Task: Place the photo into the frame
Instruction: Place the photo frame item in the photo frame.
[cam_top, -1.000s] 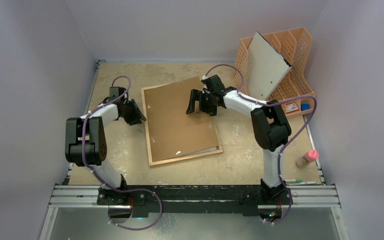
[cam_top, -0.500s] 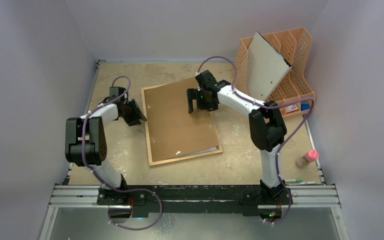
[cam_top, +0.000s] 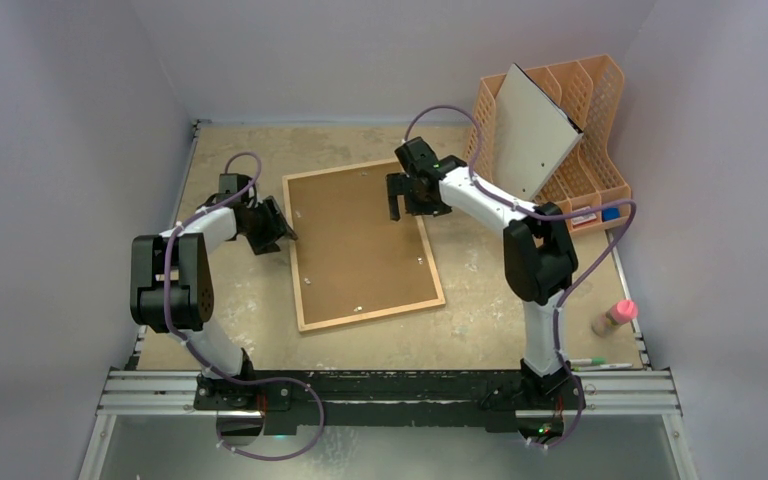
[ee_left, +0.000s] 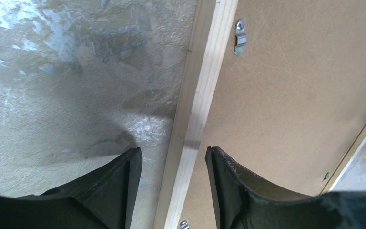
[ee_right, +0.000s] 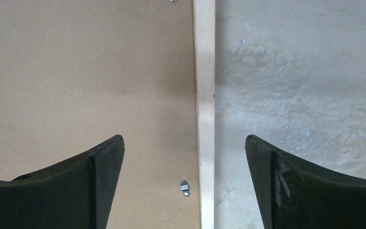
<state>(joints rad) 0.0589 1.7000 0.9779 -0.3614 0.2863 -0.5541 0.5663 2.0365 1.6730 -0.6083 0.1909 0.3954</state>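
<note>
The frame (cam_top: 372, 313) of light wood lies face down mid-table, with the brown backing panel (cam_top: 360, 255) flat inside it. The photo is hidden. My left gripper (cam_top: 282, 230) is open at the frame's left side. In the left wrist view its fingers (ee_left: 173, 157) straddle the wooden rail (ee_left: 205, 90) beside the panel (ee_left: 290, 105) without gripping it. My right gripper (cam_top: 406, 208) is open wide over the frame's far right side. In the right wrist view its fingers (ee_right: 185, 143) stand either side of the rail (ee_right: 205, 71), above the panel (ee_right: 76, 71).
An orange lattice organizer (cam_top: 590, 110) stands at the back right with a white-grey board (cam_top: 532, 130) leaning in it. A pink-capped bottle (cam_top: 615, 317) and pens (cam_top: 600, 363) lie at the right edge. Small metal clips (ee_left: 239, 42) (ee_right: 184, 187) sit near the panel's edges.
The backing panel, skewed over the frame's far edge with a white sheet showing at its near right, now lies square inside the frame. My right gripper has shifted slightly right.
</note>
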